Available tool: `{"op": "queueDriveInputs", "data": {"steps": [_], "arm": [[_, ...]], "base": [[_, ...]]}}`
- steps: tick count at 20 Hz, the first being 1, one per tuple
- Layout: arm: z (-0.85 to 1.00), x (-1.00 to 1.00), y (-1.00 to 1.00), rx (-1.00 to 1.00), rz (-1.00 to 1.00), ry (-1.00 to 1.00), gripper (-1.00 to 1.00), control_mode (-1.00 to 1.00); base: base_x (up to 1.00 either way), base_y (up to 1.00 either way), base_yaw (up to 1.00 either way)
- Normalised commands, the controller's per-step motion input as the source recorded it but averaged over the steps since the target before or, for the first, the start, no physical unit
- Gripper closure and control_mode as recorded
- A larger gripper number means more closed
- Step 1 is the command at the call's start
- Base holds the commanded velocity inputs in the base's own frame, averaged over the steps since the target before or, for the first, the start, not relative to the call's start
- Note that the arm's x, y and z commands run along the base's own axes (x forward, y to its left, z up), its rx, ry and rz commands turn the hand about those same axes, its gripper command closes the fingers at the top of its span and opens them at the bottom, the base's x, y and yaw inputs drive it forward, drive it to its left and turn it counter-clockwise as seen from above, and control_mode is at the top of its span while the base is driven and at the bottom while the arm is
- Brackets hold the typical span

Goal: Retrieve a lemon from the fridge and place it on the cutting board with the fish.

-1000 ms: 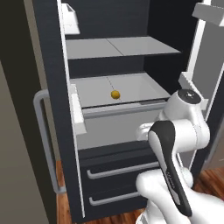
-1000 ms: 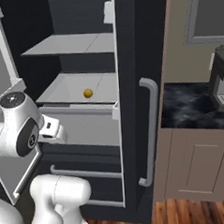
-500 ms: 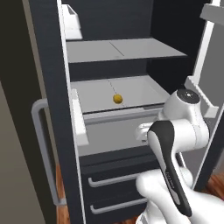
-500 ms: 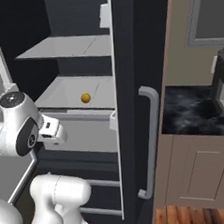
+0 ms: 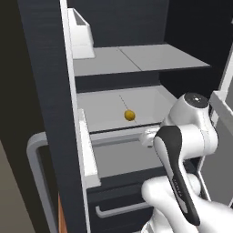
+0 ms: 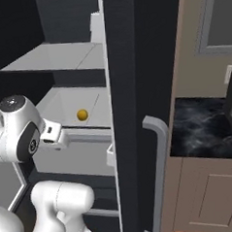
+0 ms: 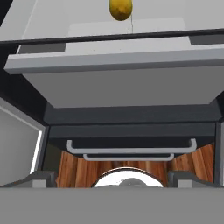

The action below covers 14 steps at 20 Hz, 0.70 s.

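Rolled nearer to the fridge (image 5: pixel 45 68) over the last second: whole scene larger in both base views, so a drive of the base and no shift of the things. Same spot on the shelf for the lemon (image 5: pixel 129 115).

Nearest, in the hand view, gripper (image 7: pixel 113 178) released, fingertips (image 7: pixel 41 177) spread wide at the two bottom corners, nothing between them. Aimed into the open fridge, level with the front edge of the lower shelf (image 5: pixel 104 109), short of the fruit and not touching it. In the left base view, seen at the end of the white arm, just in front of that shelf edge.

Below the hand, wood floor (image 7: pixel 74 168) and the fridge's two drawers, each with a grey bar handle (image 7: pixel 131 148).

Farther in, lemon (image 7: pixel 120 8) alone on the grey lower shelf, about midway across it, close behind the front lip; in the right base view, lemon (image 6: pixel 82 114) just past the gripper (image 6: pixel 55 135) and slightly above it.

Above that, upper shelf (image 5: pixel 136 59), grey and flat. White door bin (image 5: pixel 82 32) high on the open left door.

On the right, the fridge's open right door, dark with a long grey handle (image 6: pixel 159 159), then a dark marbled counter (image 6: pixel 201 132) over beige cabinets.
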Motion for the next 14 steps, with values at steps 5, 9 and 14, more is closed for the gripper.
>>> {"op": "queueDriveInputs", "data": {"steps": [5,9,14], "arm": [[0.0,0.0,0.0,0.0,0.0,0.0,-1.0,1.0],[0.0,0.0,0.0,0.0,0.0,0.0,-1.0,1.0],[0.0,0.14,0.0,0.0,0.0,-0.12,-1.0,-1.0]], "base": [[0.6,0.0,0.0],[0.43,0.0,0.0],[0.13,0.0,0.0]]}}
